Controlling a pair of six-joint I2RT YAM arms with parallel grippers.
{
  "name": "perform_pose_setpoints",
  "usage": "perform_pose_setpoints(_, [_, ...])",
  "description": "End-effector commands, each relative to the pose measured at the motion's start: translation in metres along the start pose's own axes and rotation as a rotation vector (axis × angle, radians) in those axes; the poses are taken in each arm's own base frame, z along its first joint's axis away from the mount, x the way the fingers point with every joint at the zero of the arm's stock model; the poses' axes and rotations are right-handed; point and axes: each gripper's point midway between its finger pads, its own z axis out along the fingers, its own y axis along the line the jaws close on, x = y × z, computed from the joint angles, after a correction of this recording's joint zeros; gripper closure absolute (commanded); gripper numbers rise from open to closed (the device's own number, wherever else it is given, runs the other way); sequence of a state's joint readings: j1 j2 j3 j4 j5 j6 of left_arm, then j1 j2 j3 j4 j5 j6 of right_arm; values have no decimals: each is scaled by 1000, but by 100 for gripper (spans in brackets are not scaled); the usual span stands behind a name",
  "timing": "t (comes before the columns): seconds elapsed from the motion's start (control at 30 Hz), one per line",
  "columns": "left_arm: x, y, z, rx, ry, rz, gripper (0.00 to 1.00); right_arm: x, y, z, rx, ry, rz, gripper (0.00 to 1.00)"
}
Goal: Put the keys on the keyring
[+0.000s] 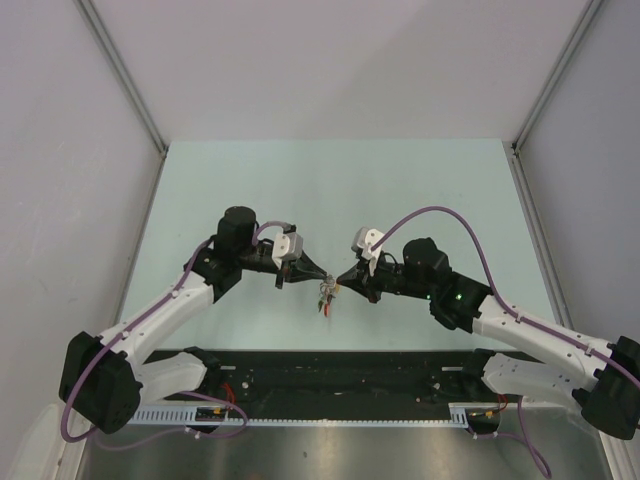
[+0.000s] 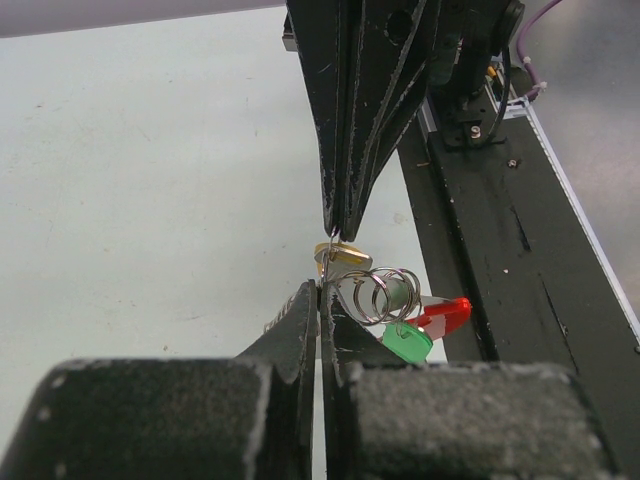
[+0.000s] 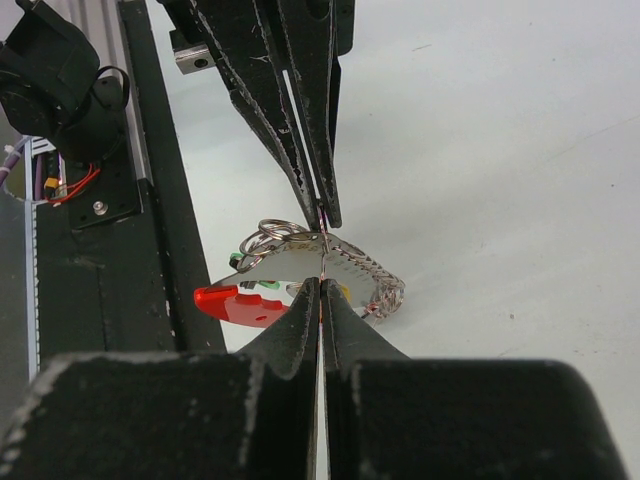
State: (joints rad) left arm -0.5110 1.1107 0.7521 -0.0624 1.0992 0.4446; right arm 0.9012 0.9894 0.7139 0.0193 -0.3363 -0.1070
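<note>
Keyring (image 3: 355,268) hung between both tips, clear of the worktop (image 1: 300,190) — left gripper (image 2: 320,300) pinched shut on one edge, right gripper (image 3: 322,290) clamped on the opposite edge, likely bracing it for threading — while the keys (image 2: 407,345) dangled bunched at its wire loops.

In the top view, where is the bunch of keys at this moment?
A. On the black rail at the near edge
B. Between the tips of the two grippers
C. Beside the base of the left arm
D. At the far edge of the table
B: the left gripper and the right gripper meet tip to tip, both shut on the keyring, and the keys hang there.
</note>
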Motion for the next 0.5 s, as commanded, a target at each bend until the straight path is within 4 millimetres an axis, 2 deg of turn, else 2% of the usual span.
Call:
perform_pose_setpoints(0.0, [-18,-5,-1,49,-45,45,99,-16,0,1,0,-43,-36,100])
perform_pose_setpoints(0.47, [-19,-6,-1,65,-44,39,100,-12,-2,3,16,-31,-54,100])
